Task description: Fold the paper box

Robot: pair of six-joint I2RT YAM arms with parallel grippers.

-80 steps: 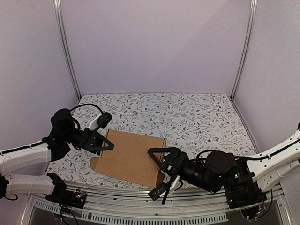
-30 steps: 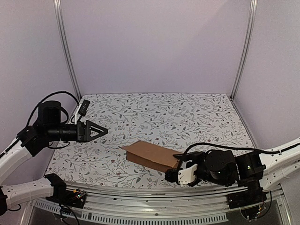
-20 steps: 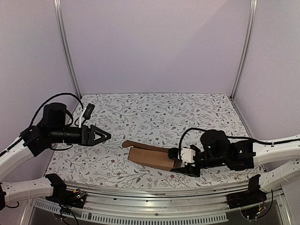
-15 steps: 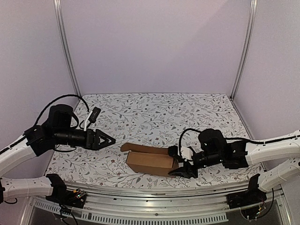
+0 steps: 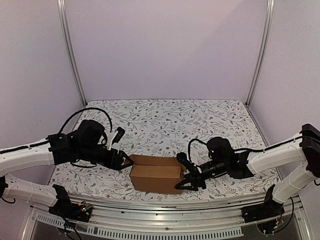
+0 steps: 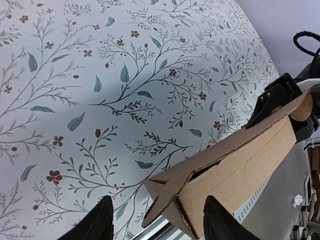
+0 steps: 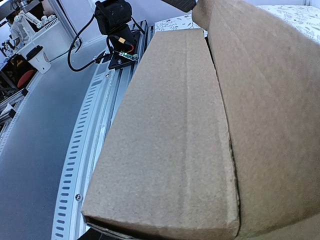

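Here, paper box [image 5: 156, 175] seemingly in right gripper [image 5: 186, 178], far end by left gripper [image 5: 124, 161].

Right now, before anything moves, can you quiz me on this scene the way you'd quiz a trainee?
1. True or false: the paper box lies as a flat, unfolded sheet.
2. The left gripper and the right gripper are: A) both at one end of the box; B) one at each end; C) both far from it.
3. What is printed on the table cover?
Key: 1 false, it is an oblong carton; 2 B; 3 leaves and small flowers.
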